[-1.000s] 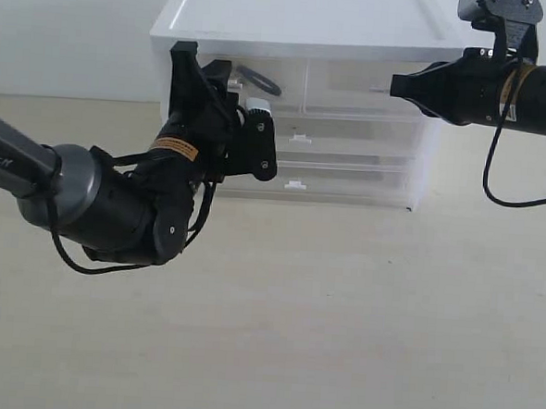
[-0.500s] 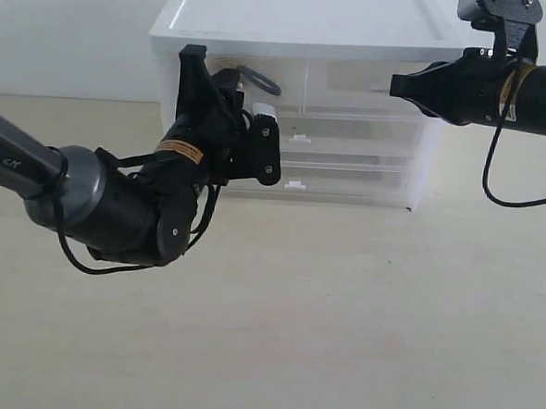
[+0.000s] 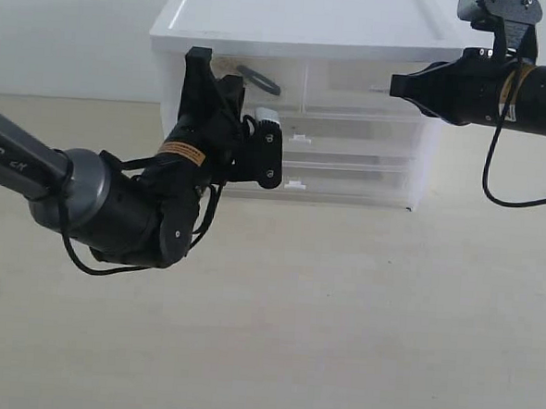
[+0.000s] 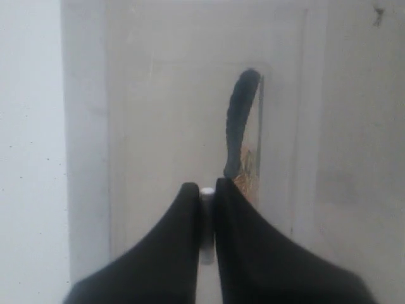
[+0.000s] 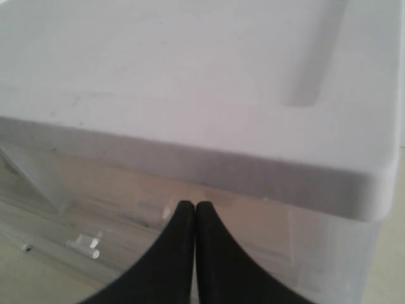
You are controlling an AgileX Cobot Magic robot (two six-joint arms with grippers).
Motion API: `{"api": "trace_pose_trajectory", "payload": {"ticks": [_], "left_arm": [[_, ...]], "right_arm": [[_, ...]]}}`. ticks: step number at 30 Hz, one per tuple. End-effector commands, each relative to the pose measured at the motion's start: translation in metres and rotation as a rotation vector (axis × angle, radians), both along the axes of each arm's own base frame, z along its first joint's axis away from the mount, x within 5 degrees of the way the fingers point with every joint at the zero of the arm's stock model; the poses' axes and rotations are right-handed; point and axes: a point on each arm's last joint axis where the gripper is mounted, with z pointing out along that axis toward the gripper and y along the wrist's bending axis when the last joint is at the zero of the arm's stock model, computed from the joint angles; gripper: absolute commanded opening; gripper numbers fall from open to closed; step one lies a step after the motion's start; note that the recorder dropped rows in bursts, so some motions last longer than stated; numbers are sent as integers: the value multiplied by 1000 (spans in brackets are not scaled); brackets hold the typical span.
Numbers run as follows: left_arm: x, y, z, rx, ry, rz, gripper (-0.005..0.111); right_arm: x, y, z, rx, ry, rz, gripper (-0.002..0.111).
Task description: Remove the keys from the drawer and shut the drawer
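The drawer (image 3: 278,86) is the upper left half-width one of the white chest (image 3: 303,21), and its front stands level with its right neighbour. Through the drawer's translucent front (image 4: 158,126) show the keys (image 4: 239,126), a black cord loop with gold below it; the same loop shows in the exterior view (image 3: 256,78). My left gripper (image 4: 207,193) is shut on the drawer's small white tab handle (image 4: 207,225). In the exterior view the left gripper (image 3: 234,91) presses against the drawer's front, its tips hidden by its own body. My right gripper (image 3: 396,85) hangs shut and empty before the right drawer.
Two full-width drawers with white tab handles (image 3: 298,137) (image 3: 296,184) lie below. The chest's lid (image 5: 190,76) fills the right wrist view, with the right drawer's front (image 5: 291,234) just beyond my right gripper (image 5: 194,206). The chest stands on a beige table (image 3: 341,311).
My left gripper's jaws have closed onto the drawer's tab handle, and the left arm has barely moved. The right arm has not moved.
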Motion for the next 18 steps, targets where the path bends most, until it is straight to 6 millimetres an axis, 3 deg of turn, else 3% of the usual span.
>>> {"api": "trace_pose_trajectory", "payload": {"ticks": [1, 12, 18], "left_arm": [[5, 10, 6, -52, -38, 92, 4], [-12, -8, 0, -14, -15, 53, 4], [-24, -4, -9, 9, 25, 55, 4]], "right_arm": [[5, -5, 4, 32, -4, -49, 0], [5, -5, 4, 32, -4, -49, 0], [5, -5, 4, 32, -4, -49, 0]]}}
